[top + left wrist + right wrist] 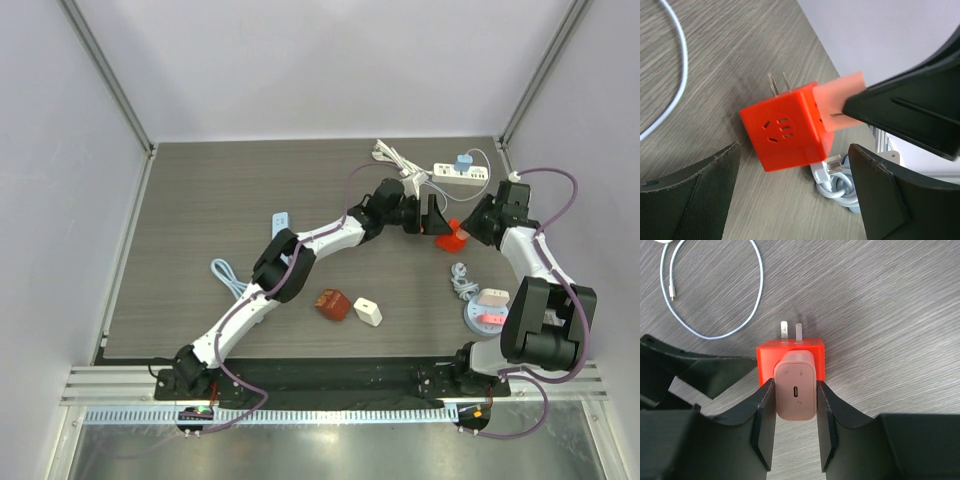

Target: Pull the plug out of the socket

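Observation:
A red cube socket (448,240) sits at the right middle of the table with a pale pink plug (461,235) plugged into its side. In the right wrist view, my right gripper (795,385) is shut on the pink plug (796,397), and the red cube (767,360) lies just beyond it with its two metal prongs pointing away. In the left wrist view, my left gripper (795,150) is open. Its fingers stand wide on either side of the red cube (782,132) without touching it. The pink plug (837,100) shows there, pinched by the right fingers (910,110).
A white power strip (460,176) with a blue plug (464,161) and a white cable (395,155) lies at the back right. A coiled white cable (462,282) and a grey dish (488,320) lie near right. A dark red cube (332,304), a white charger (368,312) and a blue cable (228,275) lie nearer.

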`<control>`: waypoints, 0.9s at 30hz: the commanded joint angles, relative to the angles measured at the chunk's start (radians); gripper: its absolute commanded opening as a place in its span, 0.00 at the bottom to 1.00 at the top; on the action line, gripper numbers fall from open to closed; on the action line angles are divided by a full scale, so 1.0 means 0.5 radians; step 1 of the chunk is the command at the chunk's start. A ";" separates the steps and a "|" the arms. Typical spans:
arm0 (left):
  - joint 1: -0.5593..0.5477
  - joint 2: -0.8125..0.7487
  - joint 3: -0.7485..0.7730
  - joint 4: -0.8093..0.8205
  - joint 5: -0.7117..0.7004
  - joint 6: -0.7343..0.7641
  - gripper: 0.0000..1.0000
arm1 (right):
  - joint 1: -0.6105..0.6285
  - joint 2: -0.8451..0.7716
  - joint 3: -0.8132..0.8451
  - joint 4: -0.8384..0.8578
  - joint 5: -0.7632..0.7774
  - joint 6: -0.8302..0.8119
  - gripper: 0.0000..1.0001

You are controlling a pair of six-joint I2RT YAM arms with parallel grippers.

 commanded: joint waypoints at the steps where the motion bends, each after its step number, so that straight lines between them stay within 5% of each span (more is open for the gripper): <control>1: 0.013 0.015 0.111 0.022 -0.010 -0.044 0.88 | 0.003 -0.087 -0.005 0.098 -0.101 0.015 0.01; 27: 0.022 0.141 0.194 0.249 0.159 -0.296 0.82 | 0.006 -0.195 -0.124 0.340 -0.159 0.150 0.01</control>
